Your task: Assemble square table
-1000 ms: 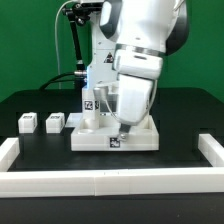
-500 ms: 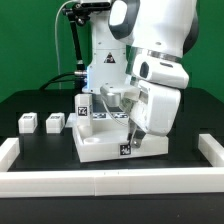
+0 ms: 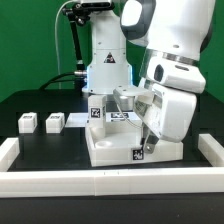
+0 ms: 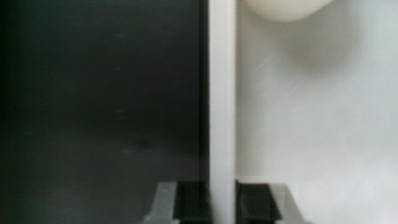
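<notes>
Square table slab (image 3: 110, 150) rests on the surface (image 3: 40, 148) near the long border bar (image 3: 100, 181), jaws closed thinly on its raised rim. That narrow hold could slip, skewing it against the bar.

Black table (image 3: 40, 104) carries two short white legs, one (image 3: 27, 122) and a second (image 3: 54, 122), side by side on the exterior view's left. The flat marker board (image 3: 74, 119) is just beside them. The white square slab (image 3: 112, 152) is mid-table, with the robot base (image 3: 105, 68) behind it. White border bars line the front (image 3: 100, 181) and both side edges.
</notes>
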You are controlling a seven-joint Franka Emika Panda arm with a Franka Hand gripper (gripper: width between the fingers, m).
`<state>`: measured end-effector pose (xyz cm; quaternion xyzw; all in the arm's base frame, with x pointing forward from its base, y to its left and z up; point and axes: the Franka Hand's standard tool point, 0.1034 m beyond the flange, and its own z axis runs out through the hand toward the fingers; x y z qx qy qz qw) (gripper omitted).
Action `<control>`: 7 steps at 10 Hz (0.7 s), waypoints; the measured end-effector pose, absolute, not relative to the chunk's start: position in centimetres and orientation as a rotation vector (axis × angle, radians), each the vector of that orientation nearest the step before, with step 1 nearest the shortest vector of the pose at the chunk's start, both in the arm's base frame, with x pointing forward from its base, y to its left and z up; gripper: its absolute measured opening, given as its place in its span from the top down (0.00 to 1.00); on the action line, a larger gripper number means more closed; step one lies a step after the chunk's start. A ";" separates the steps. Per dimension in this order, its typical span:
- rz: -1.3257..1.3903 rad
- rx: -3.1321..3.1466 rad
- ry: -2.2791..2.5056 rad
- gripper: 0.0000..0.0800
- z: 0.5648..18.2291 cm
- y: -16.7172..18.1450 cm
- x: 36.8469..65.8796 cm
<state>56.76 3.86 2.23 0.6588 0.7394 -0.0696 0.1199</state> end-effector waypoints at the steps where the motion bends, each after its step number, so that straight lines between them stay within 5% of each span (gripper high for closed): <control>1: -0.206 1.921 2.162 0.92 2.3 3.8 57.8; 7: -0.215 1.953 2.136 0.92 2.3 4.0 58.0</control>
